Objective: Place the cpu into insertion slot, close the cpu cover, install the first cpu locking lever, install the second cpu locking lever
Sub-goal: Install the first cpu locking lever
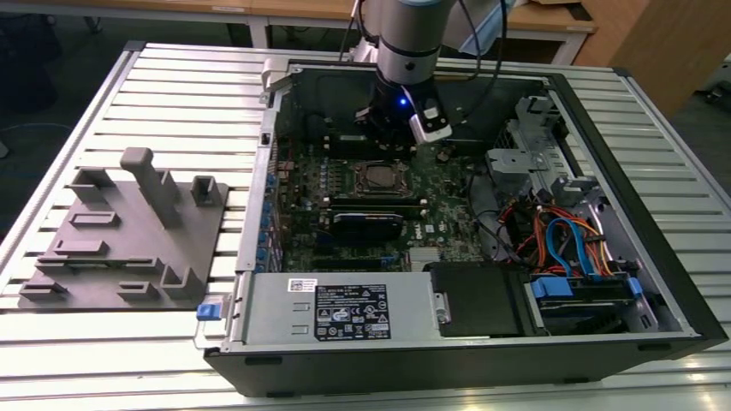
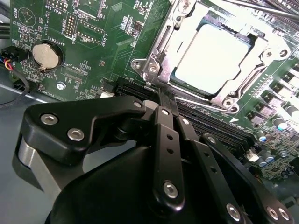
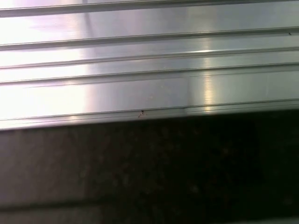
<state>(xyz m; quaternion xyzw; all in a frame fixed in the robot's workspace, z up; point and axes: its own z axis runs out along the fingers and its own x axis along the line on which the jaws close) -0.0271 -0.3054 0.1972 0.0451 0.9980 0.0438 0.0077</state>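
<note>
The cpu [image 2: 218, 59] is seen seated in the slot [image 2: 164, 46] with the cover [image 2: 187, 24] lying closed over it, and the gripper [image 2: 162, 93] is held with its fingers pressed together, empty, tips just beside the socket's near corner where a thin lever [image 2: 167, 99] seems to run. In the exterior view the socket [image 1: 378, 178] lies mid-board, just below the wrist [image 1: 400, 120]. The lever step appears to be in hand: the lever is best pushed down and sideways under its hook, slowly, with the tips kept clear of the memory slots [image 2: 205, 125].
</note>
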